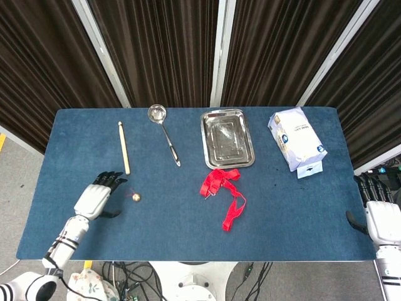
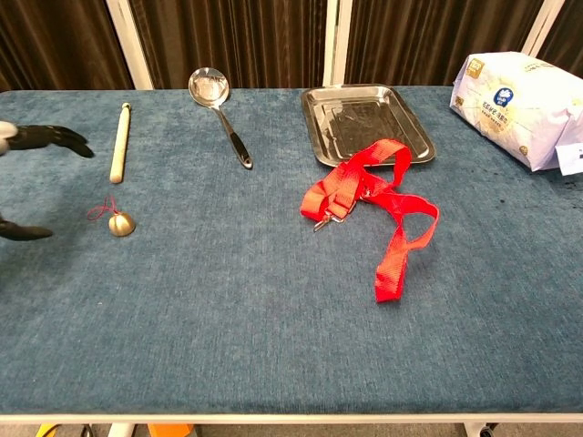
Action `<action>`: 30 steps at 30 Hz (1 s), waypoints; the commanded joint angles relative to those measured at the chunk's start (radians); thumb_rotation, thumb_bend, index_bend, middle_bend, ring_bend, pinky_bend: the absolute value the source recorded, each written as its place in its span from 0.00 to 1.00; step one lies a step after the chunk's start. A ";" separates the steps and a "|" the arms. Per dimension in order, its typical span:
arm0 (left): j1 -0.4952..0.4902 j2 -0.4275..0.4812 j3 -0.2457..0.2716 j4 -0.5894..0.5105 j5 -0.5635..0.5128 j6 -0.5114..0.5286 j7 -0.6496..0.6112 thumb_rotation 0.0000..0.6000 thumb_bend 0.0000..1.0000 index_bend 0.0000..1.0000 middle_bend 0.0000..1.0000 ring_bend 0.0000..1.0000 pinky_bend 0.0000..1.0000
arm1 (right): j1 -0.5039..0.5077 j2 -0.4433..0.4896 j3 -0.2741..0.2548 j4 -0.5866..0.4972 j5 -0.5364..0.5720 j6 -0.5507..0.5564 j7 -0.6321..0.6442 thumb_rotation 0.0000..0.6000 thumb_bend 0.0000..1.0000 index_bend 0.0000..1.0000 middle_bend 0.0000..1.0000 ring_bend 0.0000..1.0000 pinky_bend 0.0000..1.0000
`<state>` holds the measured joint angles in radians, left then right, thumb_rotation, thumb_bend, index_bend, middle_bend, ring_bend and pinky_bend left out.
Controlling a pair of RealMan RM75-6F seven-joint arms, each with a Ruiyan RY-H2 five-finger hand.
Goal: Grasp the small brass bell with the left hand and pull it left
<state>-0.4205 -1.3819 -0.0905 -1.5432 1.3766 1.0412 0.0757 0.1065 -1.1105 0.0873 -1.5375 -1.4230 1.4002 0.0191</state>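
The small brass bell (image 1: 136, 197) (image 2: 121, 224) with a thin red cord lies on the blue table, left of centre. My left hand (image 1: 97, 197) (image 2: 32, 146) hovers open just left of the bell, fingers spread toward it, not touching it. In the chest view only its dark fingertips (image 2: 55, 138) and thumb show at the left edge. My right hand (image 1: 380, 213) waits open off the table's right edge, far from the bell.
A wooden stick (image 1: 124, 147) lies just beyond the bell. A metal ladle (image 1: 164, 132), a steel tray (image 1: 227, 138), a red ribbon (image 1: 224, 191) and a white bag (image 1: 296, 138) lie further right on the blue table (image 1: 188, 232).
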 commanded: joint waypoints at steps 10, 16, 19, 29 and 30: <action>-0.060 -0.077 -0.009 0.084 -0.045 -0.068 -0.025 1.00 0.21 0.28 0.09 0.00 0.01 | 0.001 -0.001 -0.002 0.002 0.004 -0.007 -0.001 1.00 0.24 0.00 0.00 0.00 0.00; -0.082 -0.089 -0.013 0.098 -0.080 -0.105 -0.032 1.00 0.22 0.32 0.10 0.00 0.01 | 0.003 -0.002 -0.003 0.004 0.009 -0.014 -0.003 1.00 0.24 0.00 0.00 0.00 0.00; -0.091 -0.097 -0.015 0.104 -0.090 -0.111 -0.028 1.00 0.22 0.34 0.10 0.00 0.01 | 0.003 -0.002 -0.003 0.006 0.011 -0.017 -0.001 1.00 0.24 0.00 0.00 0.00 0.00; -0.116 -0.110 -0.021 0.107 -0.118 -0.131 -0.024 1.00 0.26 0.38 0.11 0.00 0.01 | 0.006 -0.003 -0.006 0.012 0.013 -0.028 0.006 1.00 0.24 0.00 0.00 0.00 0.00; -0.118 -0.111 -0.022 0.108 -0.121 -0.132 -0.024 1.00 0.26 0.38 0.12 0.00 0.01 | 0.006 -0.003 -0.007 0.012 0.013 -0.028 0.006 1.00 0.24 0.00 0.00 0.00 0.00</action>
<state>-0.5370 -1.4921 -0.1115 -1.4359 1.2578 0.9106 0.0516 0.1123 -1.1134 0.0808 -1.5249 -1.4099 1.3721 0.0255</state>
